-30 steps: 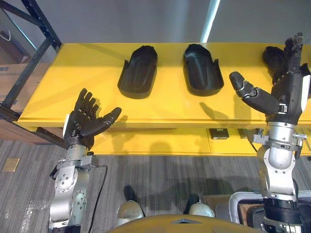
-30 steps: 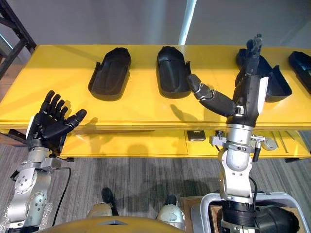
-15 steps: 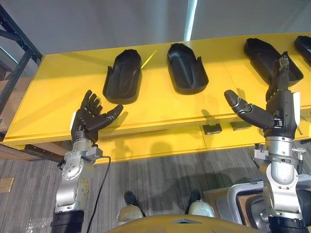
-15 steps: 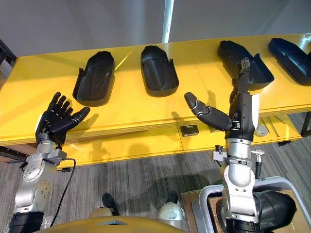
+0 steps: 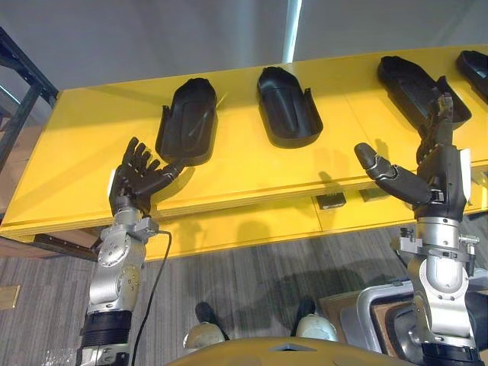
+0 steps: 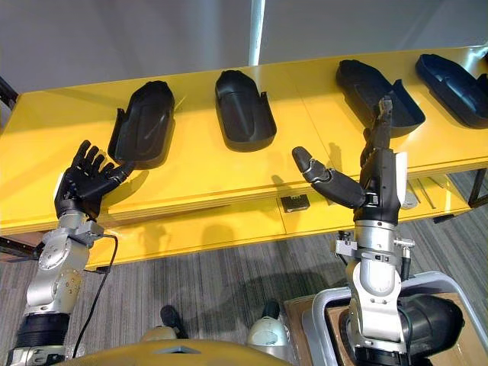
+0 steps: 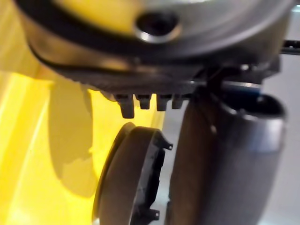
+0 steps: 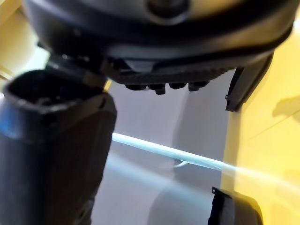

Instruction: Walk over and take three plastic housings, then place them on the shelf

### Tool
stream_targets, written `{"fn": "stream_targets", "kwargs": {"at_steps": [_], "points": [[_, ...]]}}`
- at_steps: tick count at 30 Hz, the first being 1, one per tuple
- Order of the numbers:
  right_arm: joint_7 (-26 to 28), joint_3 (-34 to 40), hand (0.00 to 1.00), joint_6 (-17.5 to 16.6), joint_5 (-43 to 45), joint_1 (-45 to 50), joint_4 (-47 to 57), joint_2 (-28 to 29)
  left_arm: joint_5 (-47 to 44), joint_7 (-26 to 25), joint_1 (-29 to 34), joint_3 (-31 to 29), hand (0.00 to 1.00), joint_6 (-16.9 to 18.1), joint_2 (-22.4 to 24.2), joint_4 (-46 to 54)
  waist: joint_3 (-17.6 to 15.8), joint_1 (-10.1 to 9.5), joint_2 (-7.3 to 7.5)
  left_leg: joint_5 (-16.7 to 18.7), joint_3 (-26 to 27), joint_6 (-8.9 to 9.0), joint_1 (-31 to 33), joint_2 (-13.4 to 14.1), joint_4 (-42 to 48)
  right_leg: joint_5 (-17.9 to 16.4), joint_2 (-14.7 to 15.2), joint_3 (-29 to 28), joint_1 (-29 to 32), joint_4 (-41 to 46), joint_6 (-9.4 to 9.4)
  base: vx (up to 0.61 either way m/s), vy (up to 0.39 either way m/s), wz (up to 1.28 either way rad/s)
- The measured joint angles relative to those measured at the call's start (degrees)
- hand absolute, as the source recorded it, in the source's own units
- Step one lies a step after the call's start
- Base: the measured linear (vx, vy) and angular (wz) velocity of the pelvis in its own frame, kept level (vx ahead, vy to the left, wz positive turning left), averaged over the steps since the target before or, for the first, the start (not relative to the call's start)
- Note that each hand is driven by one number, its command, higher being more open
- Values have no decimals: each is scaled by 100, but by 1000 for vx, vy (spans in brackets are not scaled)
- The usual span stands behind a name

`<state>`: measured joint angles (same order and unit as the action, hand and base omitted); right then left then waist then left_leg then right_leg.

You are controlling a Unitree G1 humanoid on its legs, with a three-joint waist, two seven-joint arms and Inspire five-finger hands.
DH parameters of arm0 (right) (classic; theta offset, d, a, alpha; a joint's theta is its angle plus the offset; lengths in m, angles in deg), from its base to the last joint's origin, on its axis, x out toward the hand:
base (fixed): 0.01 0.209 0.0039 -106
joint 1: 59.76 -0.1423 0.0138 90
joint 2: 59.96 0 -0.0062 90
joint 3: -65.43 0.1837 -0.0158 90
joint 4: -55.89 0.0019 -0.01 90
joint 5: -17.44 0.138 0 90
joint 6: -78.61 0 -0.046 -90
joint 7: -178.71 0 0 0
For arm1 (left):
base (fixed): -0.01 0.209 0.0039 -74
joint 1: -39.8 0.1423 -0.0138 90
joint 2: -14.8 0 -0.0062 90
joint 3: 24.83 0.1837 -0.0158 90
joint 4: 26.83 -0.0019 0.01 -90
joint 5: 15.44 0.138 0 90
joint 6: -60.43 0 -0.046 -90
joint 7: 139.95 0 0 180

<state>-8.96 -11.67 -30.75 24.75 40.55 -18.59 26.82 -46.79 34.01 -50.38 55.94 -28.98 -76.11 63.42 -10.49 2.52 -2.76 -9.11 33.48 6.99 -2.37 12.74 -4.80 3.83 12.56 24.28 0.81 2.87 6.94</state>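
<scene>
Four housings (image 6: 242, 114) lie hollow-up across the counter (image 6: 198, 179). The left hand (image 6: 85, 181) and right hand (image 6: 367, 187) hover over its near edge, fingers spread.

Rightmost housing (image 5: 476, 69) half beyond the edge; third housing (image 5: 404, 80) partly behind right hand (image 5: 446, 171).

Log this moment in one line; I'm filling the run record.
left hand: open, near leftmost black plastic housing on yellow table | right hand: open, raised | held: nothing

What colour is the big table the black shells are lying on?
Bright yellow. The table shows best in the right eye view.
</scene>
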Motion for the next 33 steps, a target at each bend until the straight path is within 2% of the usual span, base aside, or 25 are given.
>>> {"fn": "stream_targets", "kwargs": {"at_steps": [8, 11, 23, 33], "points": [[115, -10, 100, 2, 443, -4, 1, 22, 2, 121, -2, -2, 100, 83, -1, -33, -11, 41, 18, 24, 64, 3, -21, 1, 1, 0, -4, -54, 21, 0, 0, 4, 4, -3], [144, -12, 100, 2, 443, -12, 2, 185, 4, 157, -3, -1, 100, 82, -3, -33, -24, 65, 36, 27, 76, 5, -24, 4, 1, 0, -7, -68, 28, 0, 0, 2, 3, -1], [221, -14, 100, 2, 547, -60, 4, 196, 0, 298, -152, 16, 100, 89, -141, -33, -138, 61, 115, 29, 95, 5, -23, 6, 2, 0, -9, -86, 46, 0, 0, 0, 1, 0], [213, -16, 100, 9, 546, -136, 7, 196, 2, 453, -208, -16, 100, 96, -176, -32, -251, 60, 95, 41, 97, 11, -23, 5, 3, -1, -9, -86, 45, 0, 0, 0, 0, 0]]}}
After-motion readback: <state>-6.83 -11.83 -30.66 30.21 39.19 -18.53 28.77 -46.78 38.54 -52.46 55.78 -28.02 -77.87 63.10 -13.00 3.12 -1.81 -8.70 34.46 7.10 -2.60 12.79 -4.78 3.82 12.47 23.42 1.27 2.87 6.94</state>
